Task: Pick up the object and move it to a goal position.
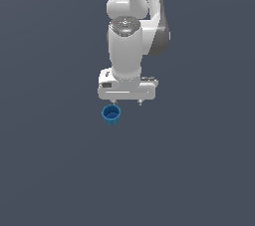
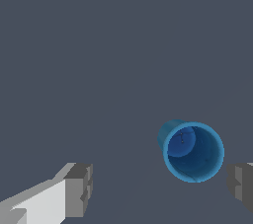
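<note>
Bright blue and hollow, the small round-rimmed cup is standing upright on the flat dark grey surface, its mouth facing up. The white robot gripper is hanging above the surface with its jaws spread wide, holding nothing. In the wrist view, the cup is sitting between the two grey fingertips, nearer one of them and touching neither.

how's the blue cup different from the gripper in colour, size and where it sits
The blue cup is bright blue; the gripper is white with grey fingers. The cup is much smaller than the gripper. The cup stands upright on the floor, mouth up; the gripper hangs above it, jaws open, the cup off-centre between them. Neither touches the other.
</note>
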Robot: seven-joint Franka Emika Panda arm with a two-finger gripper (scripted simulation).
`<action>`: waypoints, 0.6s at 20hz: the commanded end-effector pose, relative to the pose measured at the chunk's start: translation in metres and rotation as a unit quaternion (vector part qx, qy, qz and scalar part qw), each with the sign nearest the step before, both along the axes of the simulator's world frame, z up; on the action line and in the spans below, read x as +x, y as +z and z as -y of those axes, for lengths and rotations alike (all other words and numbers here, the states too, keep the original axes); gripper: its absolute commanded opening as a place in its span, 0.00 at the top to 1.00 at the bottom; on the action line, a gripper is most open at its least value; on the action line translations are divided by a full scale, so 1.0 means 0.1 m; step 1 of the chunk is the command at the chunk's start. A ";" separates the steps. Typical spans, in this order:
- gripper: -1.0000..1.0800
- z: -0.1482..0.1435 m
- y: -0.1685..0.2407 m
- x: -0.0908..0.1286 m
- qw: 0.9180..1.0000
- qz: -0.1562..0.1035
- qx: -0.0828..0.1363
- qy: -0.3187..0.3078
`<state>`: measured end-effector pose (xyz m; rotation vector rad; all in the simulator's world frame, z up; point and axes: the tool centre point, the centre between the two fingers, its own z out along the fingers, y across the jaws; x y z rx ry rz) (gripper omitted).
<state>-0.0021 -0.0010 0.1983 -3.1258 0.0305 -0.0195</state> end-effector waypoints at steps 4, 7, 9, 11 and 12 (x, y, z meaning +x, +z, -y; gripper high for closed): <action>0.38 0.05 0.03 0.00 1.000 0.000 -0.001 -0.006; 0.38 0.12 0.07 -0.01 1.000 0.000 -0.002 -0.015; 0.38 0.12 0.07 -0.01 1.000 0.000 -0.002 -0.015; 0.38 0.12 0.07 -0.01 1.000 0.000 -0.002 -0.015; 0.38 0.12 0.07 -0.01 1.000 0.000 -0.001 -0.016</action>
